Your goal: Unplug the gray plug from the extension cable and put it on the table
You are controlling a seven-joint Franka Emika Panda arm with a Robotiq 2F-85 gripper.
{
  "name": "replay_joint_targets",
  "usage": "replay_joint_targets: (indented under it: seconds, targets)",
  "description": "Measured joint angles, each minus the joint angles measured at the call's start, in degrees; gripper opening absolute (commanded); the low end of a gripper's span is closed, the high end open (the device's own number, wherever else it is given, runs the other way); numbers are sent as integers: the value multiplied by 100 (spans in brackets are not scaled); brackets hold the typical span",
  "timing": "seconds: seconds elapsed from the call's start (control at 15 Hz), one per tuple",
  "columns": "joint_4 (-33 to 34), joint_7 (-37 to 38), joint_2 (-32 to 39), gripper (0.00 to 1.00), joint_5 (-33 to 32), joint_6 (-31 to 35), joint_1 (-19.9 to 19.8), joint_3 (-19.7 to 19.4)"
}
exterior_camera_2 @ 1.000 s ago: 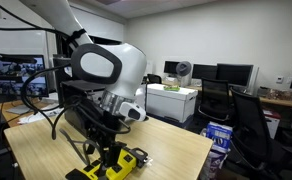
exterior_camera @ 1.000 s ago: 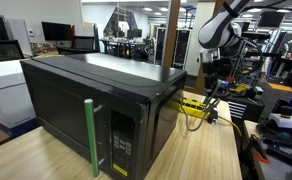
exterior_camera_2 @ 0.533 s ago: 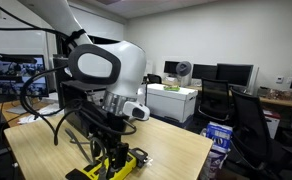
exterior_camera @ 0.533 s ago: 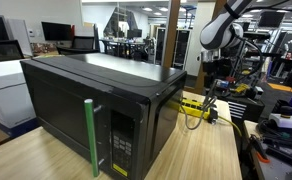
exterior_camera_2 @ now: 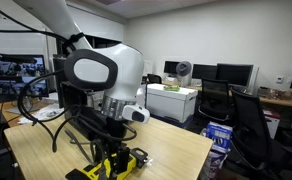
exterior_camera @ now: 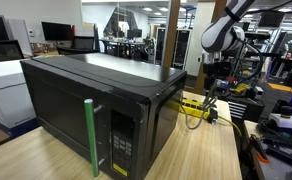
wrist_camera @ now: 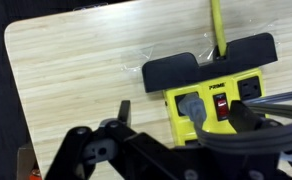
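**Tool.** In the wrist view the tool (wrist_camera: 179,116) has its jaws spread as wide as they go and grips nothing. One dark finger (wrist_camera: 122,110) stands up beside the power strip (wrist_camera: 211,92), apart from it. The opposite finger is lost among the black cords (wrist_camera: 278,104) and cannot be placed with certainty. In both exterior views the tool hangs low, directly above the strip, at the end of the white arm (exterior_camera_2: 101,70). Whether it touches the strip cannot be told.

**Grey plug.** The grey plug (wrist_camera: 189,106) shows as a small grey block seated in the yellow face of the strip, just beside the red switch (wrist_camera: 222,104). It is plugged in, not lying on the bench. It is too small to make out in the exterior views.

**Power strip.** It lies flat on the pale wood-grain bench (wrist_camera: 76,70). It has a yellow body and a black end cap (wrist_camera: 206,62), and a thin yellow cord (wrist_camera: 216,25) runs from the cap to the top edge of the wrist view. In an exterior view the strip (exterior_camera: 193,106) lies just beside the black microwave (exterior_camera: 76,95), on the side away from the microwave's upright green handle (exterior_camera: 89,138). In an exterior view the strip (exterior_camera_2: 126,165) is near the bench's front edge.
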Motion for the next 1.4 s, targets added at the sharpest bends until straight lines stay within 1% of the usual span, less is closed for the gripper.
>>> replay_joint_targets:
  seconds: [0.33, 0.87, 0.93, 1.0, 1.07, 1.13, 1.2, 1.27, 1.4]
  targets:
    - [-53, -15, 232, 100, 3, 443, -31, 3]
    - [-102, -16, 414, 100, 12, 601, -31, 146]
    - [-102, -15, 420, 98, 12, 606, -31, 146]
    - [-102, -15, 424, 73, 12, 612, -31, 146]
    - [-102, -16, 429, 73, 12, 621, -32, 146]
    - [-105, -16, 438, 69, 12, 642, -32, 146]
    - [-107, -17, 449, 64, 12, 660, -33, 146]
    - [-108, -18, 463, 55, 12, 680, -33, 146]
    - [-108, -18, 486, 42, 12, 713, -33, 147]
